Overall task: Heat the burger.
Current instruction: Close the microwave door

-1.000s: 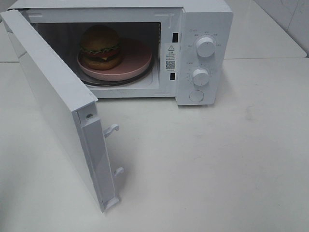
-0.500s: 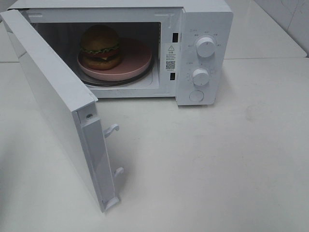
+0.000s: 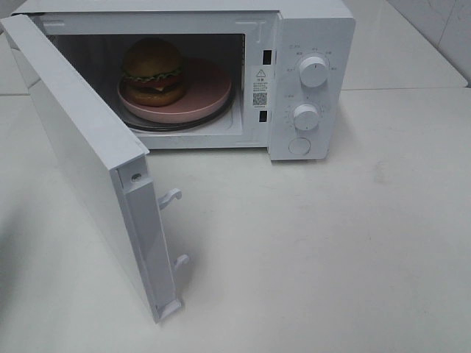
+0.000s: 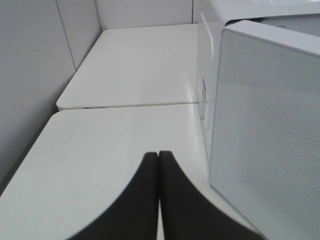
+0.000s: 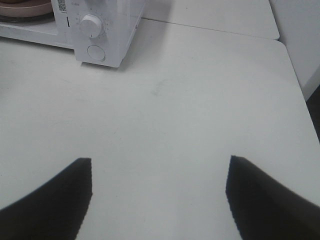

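We see the burger point(image 3: 153, 71) on its pink plate point(image 3: 211, 87) inside the open microwave point(image 3: 313, 29). Our left gripper point(image 4: 158, 156) is pressed together beside the door point(image 4: 265, 130); the right gripper point(image 5: 159, 161) hangs spread above the table point(image 5: 190, 100).

On the microwave point(image 3: 324, 29), a sticker point(image 3: 260, 87) with warning triangle and QR code; dial point(image 3: 313, 72) markings unreadable.

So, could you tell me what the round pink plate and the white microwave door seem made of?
Round pink plate: matte plastic or ceramic, even colour, little shine; cannot tell which. White microwave door: smooth painted metal or plastic shell, with a finely dotted window panel.
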You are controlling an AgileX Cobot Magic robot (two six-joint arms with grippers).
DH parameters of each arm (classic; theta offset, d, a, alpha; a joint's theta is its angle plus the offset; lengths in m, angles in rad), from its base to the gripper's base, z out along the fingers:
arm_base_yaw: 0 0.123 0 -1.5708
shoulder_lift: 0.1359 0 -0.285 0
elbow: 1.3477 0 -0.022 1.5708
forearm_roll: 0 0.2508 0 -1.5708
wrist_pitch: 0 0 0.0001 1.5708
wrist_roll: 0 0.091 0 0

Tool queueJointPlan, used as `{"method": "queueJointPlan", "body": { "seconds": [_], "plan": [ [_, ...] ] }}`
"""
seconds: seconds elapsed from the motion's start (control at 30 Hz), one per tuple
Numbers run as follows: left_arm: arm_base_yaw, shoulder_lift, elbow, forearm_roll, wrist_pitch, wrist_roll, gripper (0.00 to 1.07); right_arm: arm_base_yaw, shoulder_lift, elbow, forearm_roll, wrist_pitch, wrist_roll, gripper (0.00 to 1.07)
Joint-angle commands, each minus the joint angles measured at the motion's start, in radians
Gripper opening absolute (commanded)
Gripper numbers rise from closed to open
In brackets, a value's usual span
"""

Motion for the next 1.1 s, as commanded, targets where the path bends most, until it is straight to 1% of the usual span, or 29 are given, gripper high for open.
{"method": "queueJointPlan", "body": {
  "seconds": [0.03,0.07,0.13,0.17,0.2,0.27,0.3,0.37,0.4,0.43,0.47,0.5,0.53,0.6,0.63,0.67,0.7,0.73,0.77,0.8,0.83,0.87,0.9,0.93,0.97,1.0,1.03,1.07,1.1],
  "plan": [
    [-0.005,0.109,0.004,0.211,-0.174,-0.166,0.0,-0.006,-0.027,0.003,0.003,-0.009,-0.007,0.73],
    [-0.005,0.109,0.004,0.211,-0.174,-0.166,0.0,-0.006,-0.027,0.003,0.003,-0.009,-0.007,0.73],
    [-0.005,0.185,0.004,0.298,-0.276,-0.222,0.0,-0.006,-0.027,0.003,0.003,-0.009,-0.007,0.73],
    [-0.005,0.185,0.004,0.298,-0.276,-0.222,0.0,-0.006,-0.027,0.003,0.003,-0.009,-0.007,0.73],
    [-0.007,0.232,0.004,0.298,-0.344,-0.231,0.0,-0.006,-0.027,0.003,0.003,-0.009,-0.007,0.73],
    [-0.016,0.255,0.004,0.293,-0.366,-0.24,0.0,-0.006,-0.027,0.003,0.003,-0.009,-0.007,0.73],
    [-0.047,0.299,-0.006,0.277,-0.392,-0.239,0.0,-0.006,-0.027,0.003,0.003,-0.009,-0.007,0.73],
    [-0.064,0.317,-0.013,0.277,-0.392,-0.237,0.0,-0.006,-0.027,0.003,0.003,-0.009,-0.007,0.73],
    [-0.104,0.355,-0.028,0.275,-0.393,-0.232,0.0,-0.006,-0.027,0.003,0.003,-0.009,-0.007,0.73],
    [-0.104,0.355,-0.028,0.275,-0.393,-0.232,0.0,-0.006,-0.027,0.003,0.003,-0.009,-0.007,0.73],
    [-0.127,0.375,-0.036,0.265,-0.397,-0.227,0.0,-0.006,-0.027,0.003,0.003,-0.009,-0.007,0.73],
    [-0.173,0.412,-0.047,0.235,-0.41,-0.21,0.0,-0.006,-0.027,0.003,0.003,-0.009,-0.007,0.73],
    [-0.173,0.412,-0.047,0.235,-0.41,-0.21,0.0,-0.006,-0.027,0.003,0.003,-0.009,-0.007,0.73],
    [-0.231,0.453,-0.051,0.171,-0.451,-0.186,0.0,-0.006,-0.027,0.003,0.003,-0.009,-0.007,0.73],
    [-0.231,0.453,-0.051,0.171,-0.451,-0.186,0.0,-0.006,-0.027,0.003,0.003,-0.009,-0.007,0.73],
    [-0.269,0.481,-0.052,0.126,-0.476,-0.18,0.0,-0.006,-0.027,0.003,0.003,-0.009,-0.007,0.73],
    [-0.269,0.481,-0.052,0.126,-0.476,-0.18,0.0,-0.006,-0.027,0.003,0.003,-0.009,-0.007,0.73],
    [-0.29,0.496,-0.056,0.099,-0.481,-0.171,0.0,-0.006,-0.027,0.003,0.003,-0.009,-0.007,0.73],
    [-0.338,0.522,-0.059,0.038,-0.493,-0.142,0.0,-0.006,-0.027,0.003,0.003,-0.009,-0.007,0.73],
    [-0.338,0.522,-0.059,0.038,-0.493,-0.142,0.0,-0.006,-0.027,0.003,0.003,-0.009,-0.007,0.73],
    [-0.38,0.548,-0.063,-0.016,-0.508,-0.113,0.0,-0.006,-0.027,0.003,0.003,-0.009,-0.007,0.73],
    [-0.404,0.561,-0.067,-0.04,-0.521,-0.1,0.0,-0.006,-0.027,0.003,0.003,-0.009,-0.007,0.73],
    [-0.404,0.561,-0.067,-0.04,-0.521,-0.1,0.0,-0.006,-0.027,0.003,0.003,-0.009,-0.007,0.73],
    [-0.446,0.583,-0.078,-0.077,-0.539,-0.075,0.0,-0.006,-0.027,0.003,0.003,-0.009,-0.007,0.73],
    [-0.467,0.593,-0.086,-0.096,-0.539,-0.063,0.0,-0.006,-0.027,0.003,0.003,-0.009,-0.007,0.73],
    [-0.467,0.593,-0.086,-0.096,-0.539,-0.063,0.0,-0.006,-0.027,0.003,0.003,-0.009,-0.007,0.73],
    [-0.505,0.613,-0.103,-0.13,-0.539,-0.054,0.0,-0.006,-0.027,0.003,0.003,-0.009,-0.007,0.73],
    [-0.505,0.613,-0.103,-0.13,-0.539,-0.054,0.0,-0.006,-0.027,0.003,0.003,-0.009,-0.007,0.73],
    [-0.533,0.635,-0.123,-0.151,-0.539,-0.054,0.0,-0.006,-0.027,0.003,0.003,-0.009,-0.007,0.73]
  ]
}}
